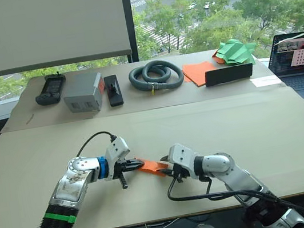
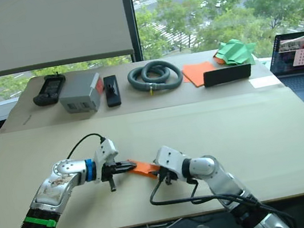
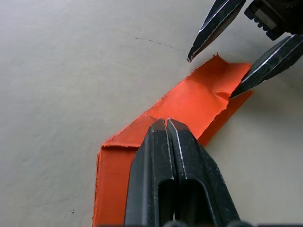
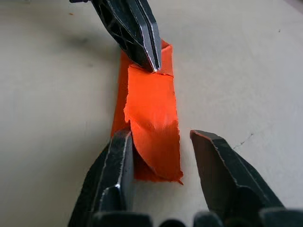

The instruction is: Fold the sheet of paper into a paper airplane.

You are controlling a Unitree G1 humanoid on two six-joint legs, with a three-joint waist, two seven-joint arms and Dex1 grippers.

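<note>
You see the sheet of paper (image 1: 150, 165) lying on the surface (image 1: 212, 127) between both pincers, folded into a narrow orange strip with rough edges. The left pincer (image 3: 166, 124) is clenched, its tips pressing on one end. The right pincer (image 4: 161, 137) is released, its fingers on either side of the other, lifted end.

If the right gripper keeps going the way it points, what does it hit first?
Likely the folded bright orange paper strip lying between its open fingers, then the left gripper, shut, pressing on the strip's far end. Depth is uncertain.
</note>
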